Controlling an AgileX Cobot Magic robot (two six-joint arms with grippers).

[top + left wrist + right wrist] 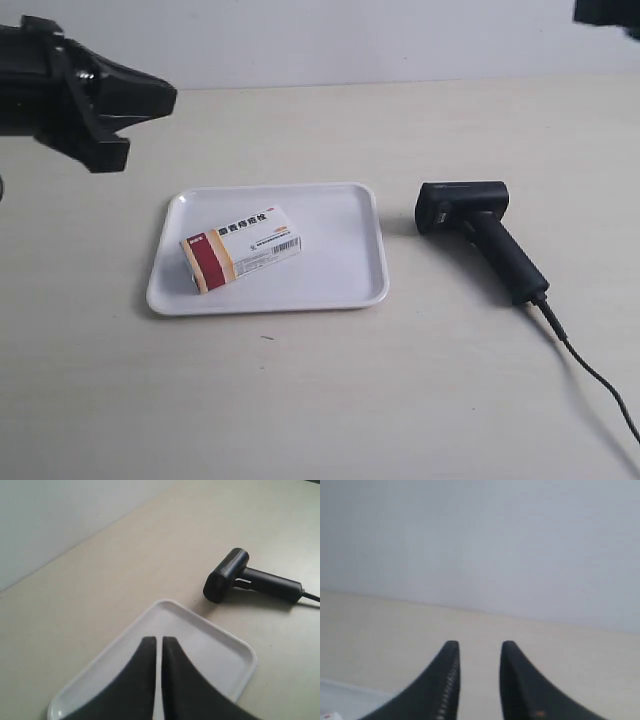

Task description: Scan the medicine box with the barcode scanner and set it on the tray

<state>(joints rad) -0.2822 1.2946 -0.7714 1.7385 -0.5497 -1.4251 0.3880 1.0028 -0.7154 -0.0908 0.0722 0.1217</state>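
Note:
The medicine box (240, 248) lies flat on the white tray (335, 250), left of the tray's middle, with its dark red end toward the front left and its barcode side facing front. The black barcode scanner (480, 225) lies on the table right of the tray, head toward it; the left wrist view shows the scanner (235, 572) beyond the tray (215, 650). My left gripper (155, 639) is shut and empty; it hangs high at the exterior view's left (168, 97). My right gripper (480, 644) is open with nothing in it.
The scanner's dark cable (590, 370) runs across the table toward the front right. A pale wall stands behind the table. Only a dark bit of the right arm (608, 15) shows, at the exterior view's top right corner. A corner of the tray (340, 700) shows in the right wrist view.

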